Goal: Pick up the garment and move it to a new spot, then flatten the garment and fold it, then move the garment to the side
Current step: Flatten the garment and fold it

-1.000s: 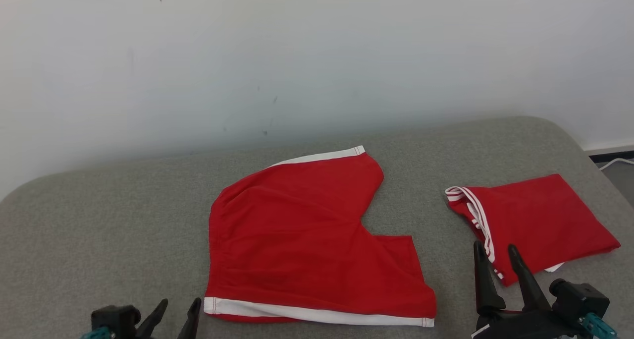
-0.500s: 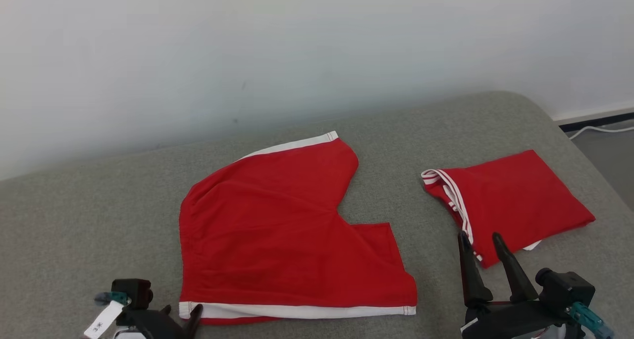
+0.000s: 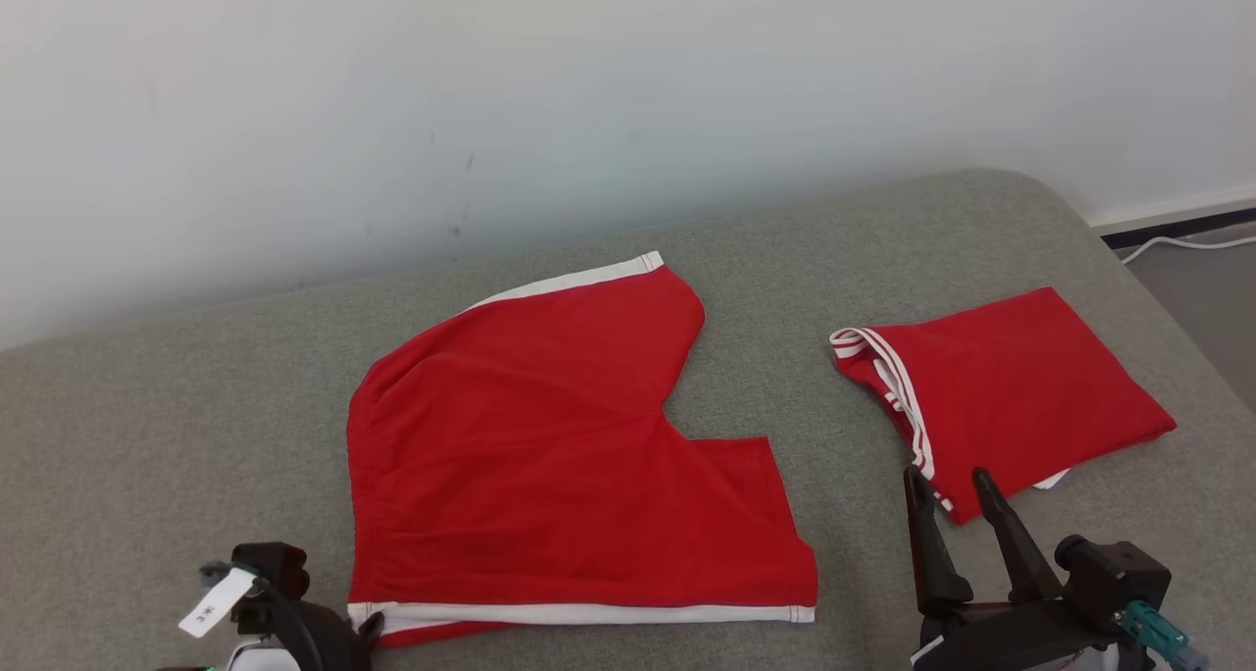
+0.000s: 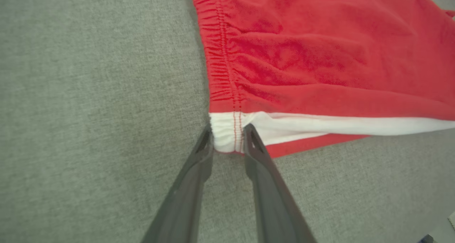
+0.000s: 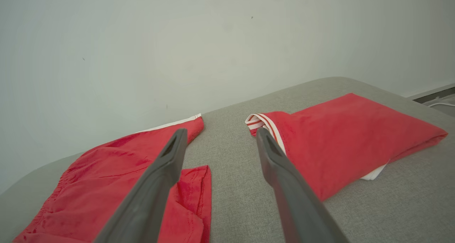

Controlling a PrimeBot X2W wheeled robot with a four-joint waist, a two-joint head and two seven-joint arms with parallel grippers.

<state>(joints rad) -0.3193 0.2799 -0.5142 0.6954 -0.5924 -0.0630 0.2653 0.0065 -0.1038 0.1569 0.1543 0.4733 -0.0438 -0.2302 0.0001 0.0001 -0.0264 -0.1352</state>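
**Corner grasp on red shorts spread flat mid-cushion, between the two grippers.**
From the left: the left gripper has its fingers drawn in on the white-trimmed corner where the elastic waistband ends, the cloth bunched between them. The shorts lie on the grey cushion, one leg toward the wall, the other toward the right. The fabric looks thin, light and limp, so it should sag and slide from a single hold. The doubled hem and gathered waistband look like the firmest places to grip, with a second hold at the far end of the white hem. To the right, well apart, lies a folded red garment; the right gripper hangs beside it, fingers spread and empty.
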